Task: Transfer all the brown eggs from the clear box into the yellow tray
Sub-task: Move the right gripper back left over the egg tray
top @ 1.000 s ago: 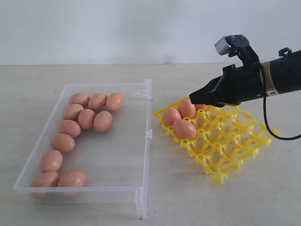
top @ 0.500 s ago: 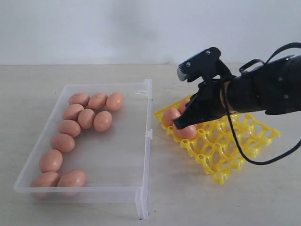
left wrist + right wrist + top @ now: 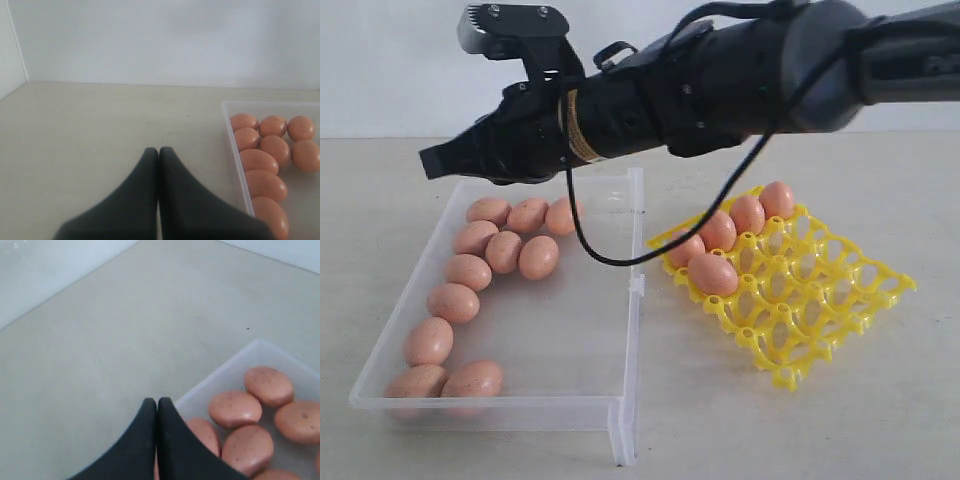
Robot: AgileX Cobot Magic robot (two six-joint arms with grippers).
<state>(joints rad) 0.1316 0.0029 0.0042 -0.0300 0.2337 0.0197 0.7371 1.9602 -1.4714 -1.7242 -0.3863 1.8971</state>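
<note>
Several brown eggs [image 3: 504, 251] lie along the left side of the clear box [image 3: 582, 330]. Several more sit in the far-left cups of the yellow tray [image 3: 825, 300]. My right gripper [image 3: 428, 162] reaches across from the right and hangs above the box's far left corner, shut and empty. The right wrist view has its shut tips [image 3: 157, 401] over the box corner [image 3: 257, 346], with brown eggs [image 3: 235, 408] beside and below them. In the left wrist view, the left gripper [image 3: 159, 150] is shut over bare table beside the box wall [image 3: 232, 135] and its brown eggs [image 3: 258, 161].
The right arm's dark body [image 3: 720, 80] and a hanging black cable [image 3: 582, 240] span the space above the box's far edge. A pale wall [image 3: 640, 50] stands behind the beige table [image 3: 720, 420]. The left arm does not show in the exterior view.
The right arm has swung left from over the yellow tray to above the clear box's far left corner. Its jaws are shut with nothing in them. The eggs have not moved.
</note>
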